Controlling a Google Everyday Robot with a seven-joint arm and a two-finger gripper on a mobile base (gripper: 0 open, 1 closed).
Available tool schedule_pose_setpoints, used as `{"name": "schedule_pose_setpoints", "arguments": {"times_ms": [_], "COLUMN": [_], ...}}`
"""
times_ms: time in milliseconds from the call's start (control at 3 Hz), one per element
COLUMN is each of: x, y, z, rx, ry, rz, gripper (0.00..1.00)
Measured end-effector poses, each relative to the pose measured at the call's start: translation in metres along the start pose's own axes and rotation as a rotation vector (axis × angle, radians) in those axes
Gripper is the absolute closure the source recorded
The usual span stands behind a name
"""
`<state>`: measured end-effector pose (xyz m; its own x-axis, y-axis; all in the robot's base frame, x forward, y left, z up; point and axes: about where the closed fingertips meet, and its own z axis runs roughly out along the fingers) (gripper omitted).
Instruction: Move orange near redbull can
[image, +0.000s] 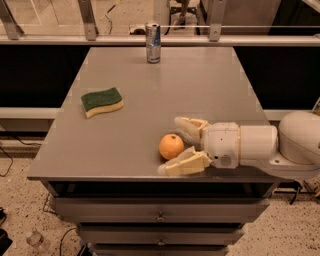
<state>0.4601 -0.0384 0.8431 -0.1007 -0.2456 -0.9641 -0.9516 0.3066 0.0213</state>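
The orange (171, 146) sits on the grey table (150, 100) near its front edge. My gripper (173, 145) comes in from the right at table height and is open, with one finger (189, 126) behind the orange and the other finger (182, 165) in front of it. The orange lies between the fingertips; I cannot tell whether they touch it. The redbull can (153, 42) stands upright at the far edge of the table, well away from the orange.
A green-and-yellow sponge (102, 101) lies on the left part of the table. A railing with glass (200, 30) runs behind the table's far edge. Drawers (160, 215) sit below the tabletop.
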Motion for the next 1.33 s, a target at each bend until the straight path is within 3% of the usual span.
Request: {"name": "schedule_pose_setpoints", "arguments": {"times_ms": [1000,1333], "x": [0.0039,0.0029], "y": [0.0043,0.0053], "z": [0.0134,0.0148], "rx": [-0.029,-0.032], "ry": [-0.012,-0.012], "rz": [0.007,0.005], "gripper": [0.88,1.0]}}
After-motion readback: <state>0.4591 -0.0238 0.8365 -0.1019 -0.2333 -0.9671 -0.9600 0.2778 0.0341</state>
